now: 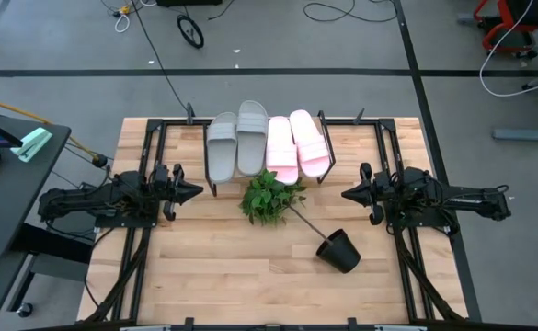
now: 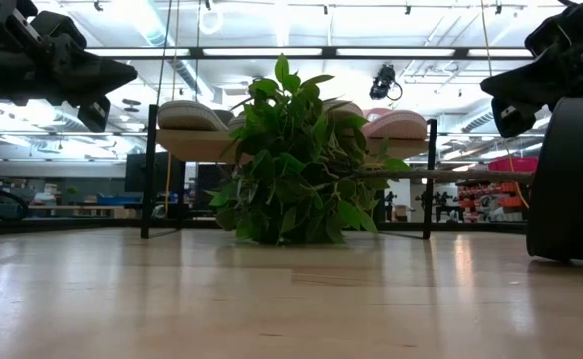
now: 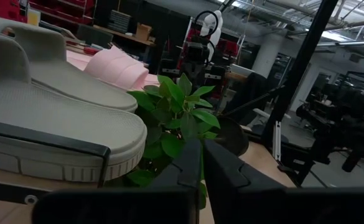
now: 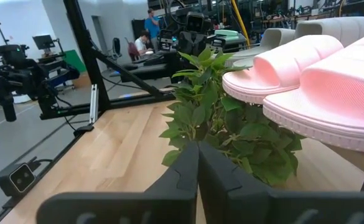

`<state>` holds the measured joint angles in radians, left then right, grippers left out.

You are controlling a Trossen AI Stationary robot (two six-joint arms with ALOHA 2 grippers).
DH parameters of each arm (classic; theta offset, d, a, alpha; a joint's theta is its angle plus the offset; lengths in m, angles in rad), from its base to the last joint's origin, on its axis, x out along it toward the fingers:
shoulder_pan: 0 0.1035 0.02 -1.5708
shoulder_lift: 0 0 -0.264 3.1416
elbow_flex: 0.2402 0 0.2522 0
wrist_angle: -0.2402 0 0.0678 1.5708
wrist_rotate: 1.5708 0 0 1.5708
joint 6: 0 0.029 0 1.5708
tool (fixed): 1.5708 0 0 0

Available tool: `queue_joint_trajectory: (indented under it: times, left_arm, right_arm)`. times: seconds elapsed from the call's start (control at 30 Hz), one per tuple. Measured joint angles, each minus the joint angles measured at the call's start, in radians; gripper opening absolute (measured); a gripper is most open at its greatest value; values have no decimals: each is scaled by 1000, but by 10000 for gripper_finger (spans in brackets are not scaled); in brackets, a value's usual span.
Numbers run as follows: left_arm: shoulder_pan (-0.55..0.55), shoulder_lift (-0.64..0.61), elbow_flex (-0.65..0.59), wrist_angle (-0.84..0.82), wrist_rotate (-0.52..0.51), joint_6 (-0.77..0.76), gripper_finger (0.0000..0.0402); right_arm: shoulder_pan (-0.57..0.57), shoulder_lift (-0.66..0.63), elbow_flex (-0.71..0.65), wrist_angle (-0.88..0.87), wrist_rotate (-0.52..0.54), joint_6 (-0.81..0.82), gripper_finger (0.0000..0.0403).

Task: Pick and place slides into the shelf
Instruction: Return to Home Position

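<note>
Shelf (image 2: pixel 150 179): it stands at the far side of the table (image 1: pixel 204 276), between my two arms, and it carries all four slides.
Grey slides (image 1: pixel 236 142): both lie on top of the shelf, on the half nearer my left arm, side by side and touching.
Pink slides (image 1: pixel 296 145): both lie on top of the shelf, on the half nearer my right arm, touching each other and the grey pair.
Left gripper (image 1: pixel 193 191): I hold it beside the left end of the shelf, pointing toward it, fingers pressed together, with nothing in them.
Right gripper (image 1: pixel 349 194): I hold it beside the right end of the shelf, fingers also pressed together and empty.
Plant (image 1: pixel 270 198): just in front of the shelf, near its middle.
Pot (image 1: pixel 338 250): black, tipped on its side, farther in front of the shelf than the plant, toward my right arm.
</note>
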<state>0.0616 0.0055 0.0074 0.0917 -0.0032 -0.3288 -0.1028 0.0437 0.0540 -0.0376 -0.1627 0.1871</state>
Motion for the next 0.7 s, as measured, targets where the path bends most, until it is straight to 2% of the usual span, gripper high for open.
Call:
queue_joint_trajectory:
  times: [0.47,0.7]
  left_arm:
    - [0,0,0,0,0,0,36]
    - [0,0,0,0,0,1,27]
  right_arm:
    - [0,0,0,0,0,0,15]
    - [0,0,0,0,1,0,14]
